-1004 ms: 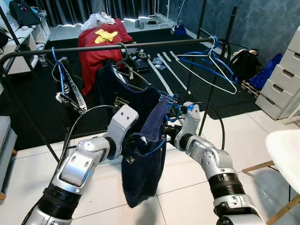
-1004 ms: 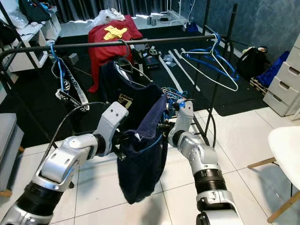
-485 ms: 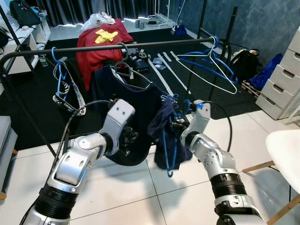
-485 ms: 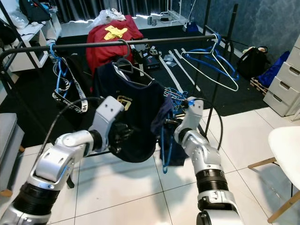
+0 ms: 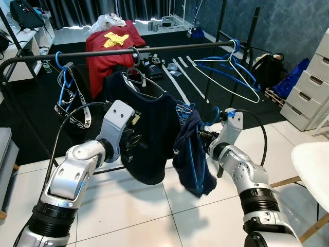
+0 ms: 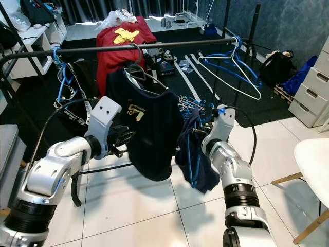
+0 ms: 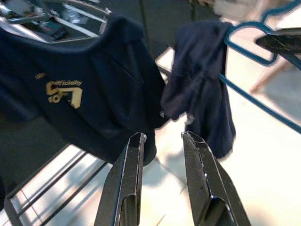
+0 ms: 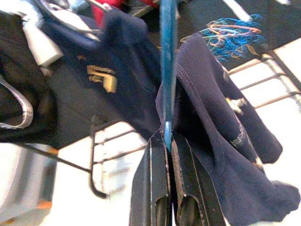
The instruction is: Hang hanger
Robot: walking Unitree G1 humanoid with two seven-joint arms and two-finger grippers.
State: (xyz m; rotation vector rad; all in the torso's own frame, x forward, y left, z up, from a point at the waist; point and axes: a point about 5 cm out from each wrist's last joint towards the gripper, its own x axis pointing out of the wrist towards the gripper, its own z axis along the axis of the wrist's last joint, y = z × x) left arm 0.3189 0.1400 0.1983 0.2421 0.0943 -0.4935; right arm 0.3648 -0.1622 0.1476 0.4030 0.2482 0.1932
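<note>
Looking down through my left eye, I am holding a blue hanger [image 5: 194, 154] with a dark blue garment [image 5: 191, 163] draped over it in my right gripper [image 5: 204, 135], out in front of the black clothes rail [image 5: 128, 51] and well below it; beside it a navy T-shirt [image 5: 146, 131] is already hanging from the rail, and my left gripper [image 5: 134, 145] is hovering in front of that shirt's left side, about halfway down. Through my right eye I am seeing the same layout, with empty blue hangers [image 6: 231, 64] hooked further along the rail and a red cloth [image 6: 121, 43] lying on the dark floor beyond. My left wrist camera is showing its fingers [image 7: 130, 176] standing apart with nothing between them, pointing at the gap between the shirt and the draped garment. My right wrist camera is showing its fingers [image 8: 157, 183] pressed together on the hanger's thin blue wire. I judge I am in the carrying step: the next move calls for lifting the hanger's hook above the rail, into the free stretch beside the shirt.
</note>
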